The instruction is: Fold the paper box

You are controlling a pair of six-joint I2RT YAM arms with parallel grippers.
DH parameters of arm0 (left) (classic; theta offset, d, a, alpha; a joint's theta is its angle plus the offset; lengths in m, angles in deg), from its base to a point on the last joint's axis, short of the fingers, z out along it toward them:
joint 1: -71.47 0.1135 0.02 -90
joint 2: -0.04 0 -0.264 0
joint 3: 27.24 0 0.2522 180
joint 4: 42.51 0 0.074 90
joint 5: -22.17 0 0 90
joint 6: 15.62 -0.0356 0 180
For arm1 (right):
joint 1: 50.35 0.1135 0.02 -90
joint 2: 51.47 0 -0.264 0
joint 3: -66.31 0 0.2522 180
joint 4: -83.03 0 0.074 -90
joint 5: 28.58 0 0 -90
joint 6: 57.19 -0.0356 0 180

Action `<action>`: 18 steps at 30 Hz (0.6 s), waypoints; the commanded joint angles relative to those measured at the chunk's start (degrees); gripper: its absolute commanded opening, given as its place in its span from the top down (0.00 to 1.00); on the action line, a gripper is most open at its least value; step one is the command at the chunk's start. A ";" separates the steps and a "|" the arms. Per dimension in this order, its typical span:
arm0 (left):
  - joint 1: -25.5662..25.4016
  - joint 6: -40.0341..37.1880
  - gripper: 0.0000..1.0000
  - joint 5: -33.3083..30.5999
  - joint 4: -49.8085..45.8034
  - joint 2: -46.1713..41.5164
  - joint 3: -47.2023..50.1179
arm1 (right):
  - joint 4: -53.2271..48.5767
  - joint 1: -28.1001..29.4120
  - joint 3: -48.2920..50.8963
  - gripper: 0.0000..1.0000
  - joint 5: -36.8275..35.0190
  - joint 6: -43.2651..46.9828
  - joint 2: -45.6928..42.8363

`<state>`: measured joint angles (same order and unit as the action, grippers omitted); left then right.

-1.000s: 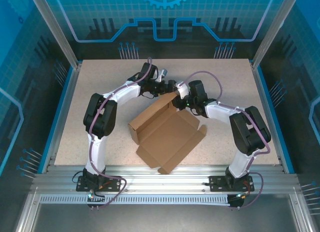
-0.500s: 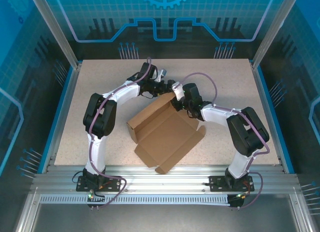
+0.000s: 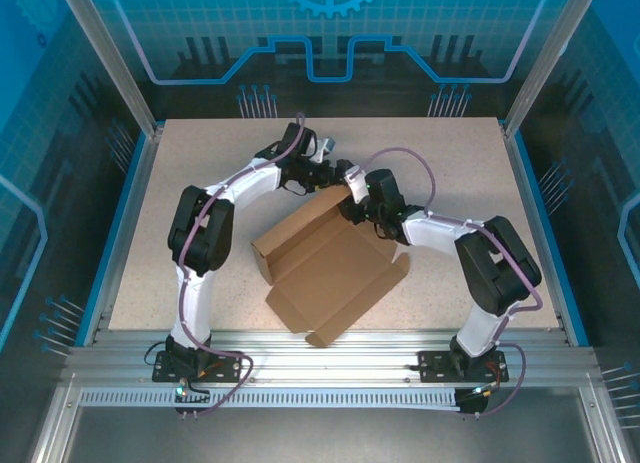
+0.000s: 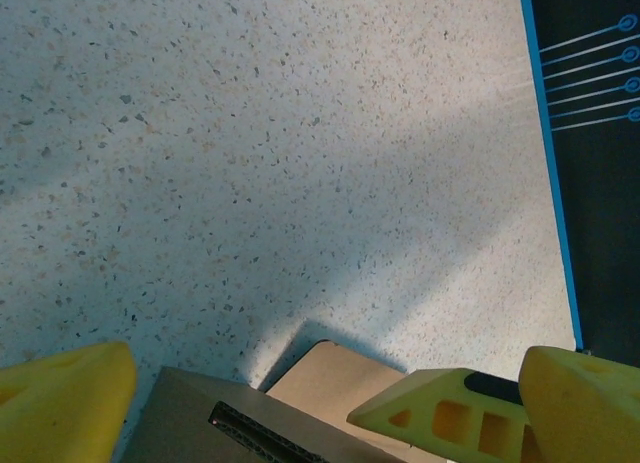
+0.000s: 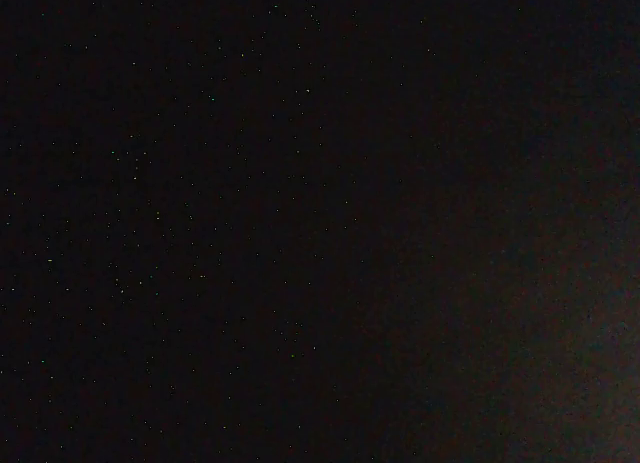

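The paper box lies partly formed on the tabletop, with one wall raised and most flaps lying flat. The left gripper has its jaws spread. I cannot tell how the right gripper jaws stand.

You have a speckled beige bench, blue-trimmed, inside translucent blue enclosure panels; slotted aluminium rails along your near edge.

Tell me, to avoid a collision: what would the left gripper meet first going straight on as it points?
Probably the paper box, whose edge sits between the left gripper's open fingers; beyond it, bare table. Depth is unclear.
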<state>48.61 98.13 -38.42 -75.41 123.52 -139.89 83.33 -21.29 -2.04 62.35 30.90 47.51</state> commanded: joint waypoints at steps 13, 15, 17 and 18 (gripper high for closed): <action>0.89 -10.81 0.01 -5.73 -11.83 -4.66 -4.65 | -4.54 0.21 13.58 0.32 5.82 -8.11 -16.27; 0.89 -13.21 0.01 -6.53 -13.12 -7.30 -3.06 | -6.26 0.08 15.55 0.29 6.55 -9.58 -19.60; 0.88 -15.46 0.01 -7.03 -14.24 -9.74 -1.35 | -8.35 -0.12 16.97 0.27 7.58 -11.42 -22.64; 0.91 -16.33 0.01 -7.42 -14.88 -10.98 -0.54 | -9.16 -0.31 17.86 0.25 7.93 -12.60 -24.30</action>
<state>49.23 87.66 -43.99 -85.99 119.12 -142.16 78.15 -21.27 13.68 67.95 22.35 27.38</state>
